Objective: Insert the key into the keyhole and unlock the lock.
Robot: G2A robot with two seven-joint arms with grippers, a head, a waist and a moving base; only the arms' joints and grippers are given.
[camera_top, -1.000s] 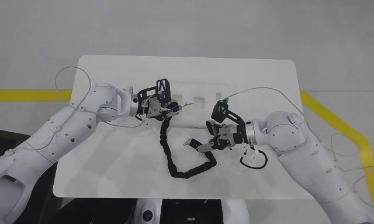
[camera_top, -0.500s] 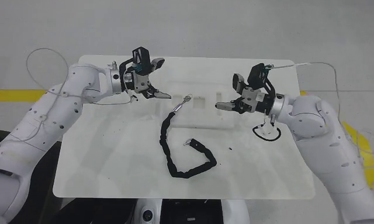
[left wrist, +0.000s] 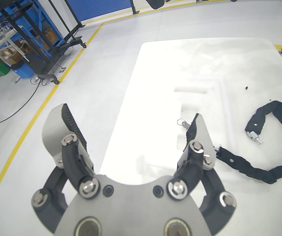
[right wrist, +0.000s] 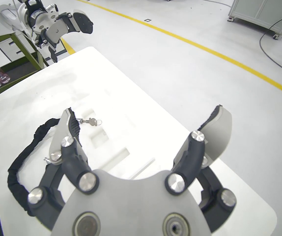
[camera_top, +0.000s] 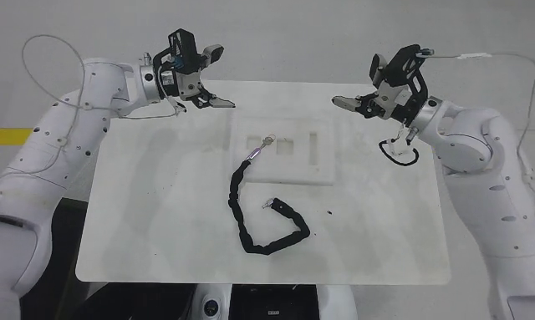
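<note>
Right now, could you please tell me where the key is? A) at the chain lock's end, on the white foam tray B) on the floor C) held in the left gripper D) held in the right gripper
A: the key lies at the chain lock's end on the foam tray; the left gripper and right gripper are open and empty.

— What is seen on the white table (camera_top: 150, 236)?
— A white foam pad (camera_top: 322, 165) is laid at upper centre. A black chain lock (camera_top: 233, 201) is curled at centre, its upper end resting on the pad, where the key (camera_top: 267, 141) is found. A dark speck (camera_top: 332, 211) is noted to its right.
</note>
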